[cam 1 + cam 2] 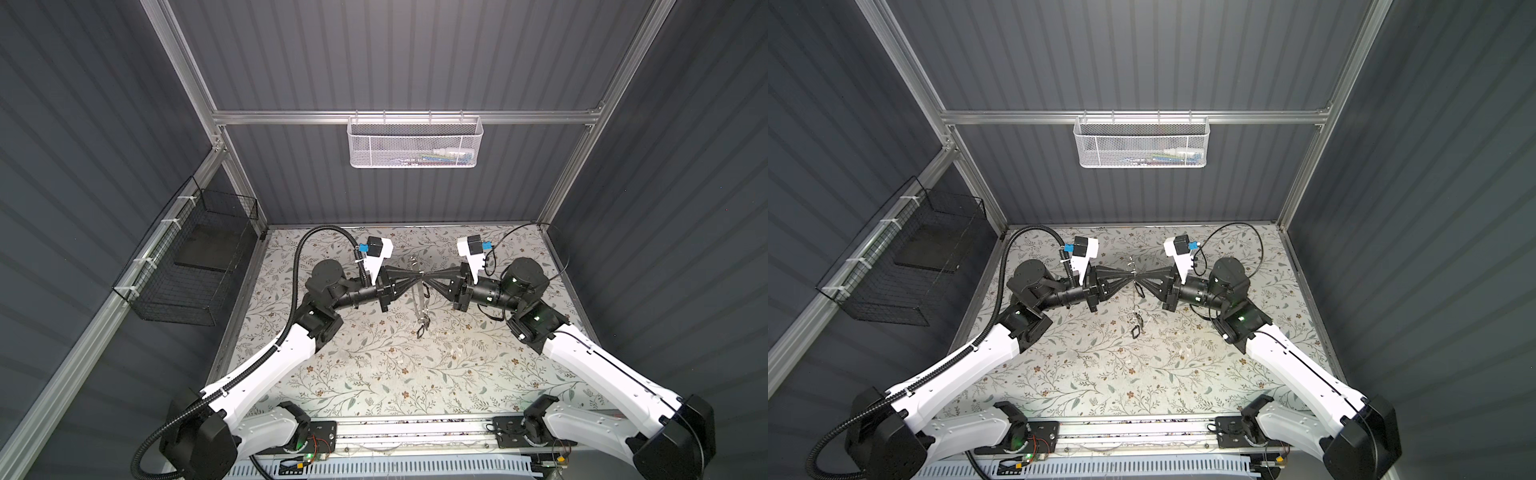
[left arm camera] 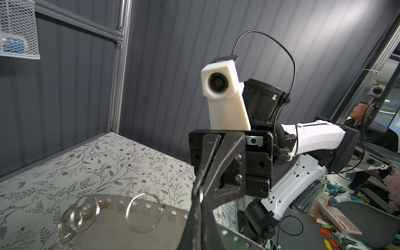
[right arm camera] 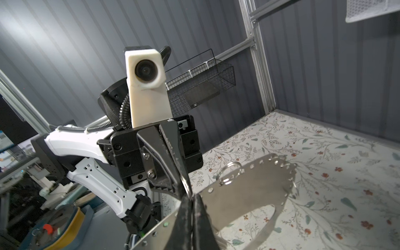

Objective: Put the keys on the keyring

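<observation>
Left gripper (image 1: pixel 417 277) and right gripper (image 1: pixel 428 278) both have their jaws pressed together. They point at each other tip to tip, mid-table, raised off the surface. Left arm comes in from the left, right arm from the right, both roughly level.

Keyring (image 3: pixel 249 194) sits right between the two tips, pinched at one spot on its rim from both sides. Right wrist view: the left gripper's tips sit on a thin silver arc at the rim. Left wrist view: the right gripper's tips sit on a small silver loop at the same place. Can't tell whether either one grips the plate itself or only a ring there.

Both top views show the plate edge-on, standing on its edge. It runs from just far of the tips to well near of them, so most of it lies on the near side of the grip point. The wrist views show its flat face and the wide central hole.

Split rings on the rim:
- a large one (image 2: pixel 142 213)
- a cluster (image 2: pixel 80 216) further along
- a double ring (image 3: pixel 230 173) on the far part of the rim

Keys: two black tags visible.
- One key (image 1: pixel 1140 291) is just near-right of the tips, beside the plate.
- The other key (image 1: pixel 1136 331) is at the plate's near end, just beside a ring bunch.

Both are too small to confirm what they hang from.

Floral tabletop (image 1: pixel 374 374) is underneath. White mesh basket (image 1: pixel 415 141) hangs on the far wall, black wire basket (image 1: pixel 187 266) on the left wall.
</observation>
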You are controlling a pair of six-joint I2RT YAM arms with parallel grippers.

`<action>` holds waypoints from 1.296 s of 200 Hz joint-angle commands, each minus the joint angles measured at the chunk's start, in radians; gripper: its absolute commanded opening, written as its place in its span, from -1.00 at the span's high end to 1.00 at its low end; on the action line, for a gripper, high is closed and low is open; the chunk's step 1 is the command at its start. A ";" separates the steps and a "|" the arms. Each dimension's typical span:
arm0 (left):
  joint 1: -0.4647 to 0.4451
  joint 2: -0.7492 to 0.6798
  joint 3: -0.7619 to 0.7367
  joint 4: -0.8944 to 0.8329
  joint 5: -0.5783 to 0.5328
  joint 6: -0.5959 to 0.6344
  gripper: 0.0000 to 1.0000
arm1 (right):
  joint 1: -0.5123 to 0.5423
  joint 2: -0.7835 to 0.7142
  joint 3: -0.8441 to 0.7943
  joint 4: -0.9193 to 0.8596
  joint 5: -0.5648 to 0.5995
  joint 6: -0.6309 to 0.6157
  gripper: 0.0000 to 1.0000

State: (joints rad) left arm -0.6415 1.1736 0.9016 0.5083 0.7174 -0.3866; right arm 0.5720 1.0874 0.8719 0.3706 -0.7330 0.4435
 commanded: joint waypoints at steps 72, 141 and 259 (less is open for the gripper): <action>-0.006 -0.016 0.138 -0.298 -0.028 0.144 0.65 | -0.001 -0.036 0.024 -0.136 0.004 -0.105 1.00; -0.004 0.020 0.348 -0.804 -0.031 0.415 0.60 | -0.003 -0.020 0.136 -0.492 0.037 -0.359 1.00; -0.004 0.127 0.463 -1.084 0.006 0.593 0.54 | 0.027 0.061 0.244 -0.679 0.041 -0.472 1.00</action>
State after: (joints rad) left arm -0.6418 1.2926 1.3247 -0.5343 0.6823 0.1738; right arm 0.5869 1.1336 1.0760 -0.2924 -0.6838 -0.0006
